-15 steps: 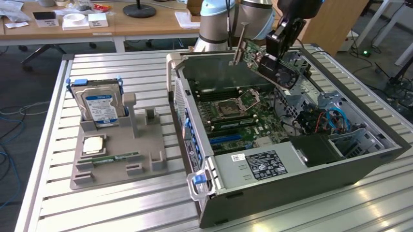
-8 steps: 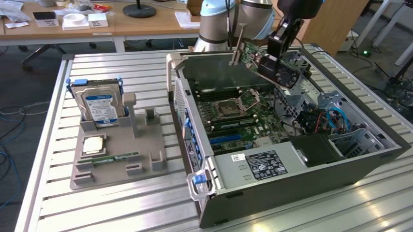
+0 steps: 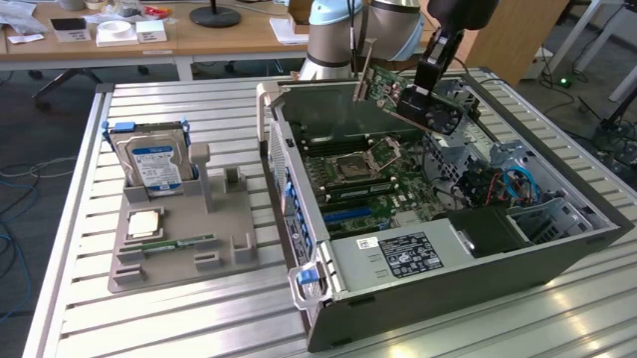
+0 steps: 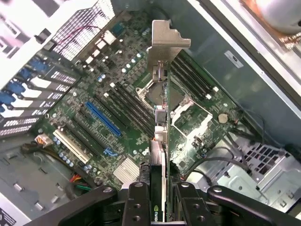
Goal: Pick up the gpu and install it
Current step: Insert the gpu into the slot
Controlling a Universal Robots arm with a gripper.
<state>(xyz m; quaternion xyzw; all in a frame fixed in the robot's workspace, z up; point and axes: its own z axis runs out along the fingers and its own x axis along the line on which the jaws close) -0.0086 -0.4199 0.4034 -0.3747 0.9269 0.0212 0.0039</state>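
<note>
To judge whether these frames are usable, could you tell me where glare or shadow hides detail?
Exterior view: bright glare on the table at that view's lower right. Wrist view: the case's vented wall is washed out white; the gpu is evenly lit, the hand holding it shadowed.

gpu (image 3: 416,104): green board, dark fan-shroud face, pale metal end bracket (image 4: 165,42). Airborne, pinched at its top edge by the claw (image 3: 430,80). Tilted: bracket end high toward 10 o'clock, other end dipping toward 4. Sits at 1 o'clock in the exterior view, over the open case (image 3: 557,246). Wrist view: edge-on above the motherboard (image 4: 117,117), not seated.
</note>
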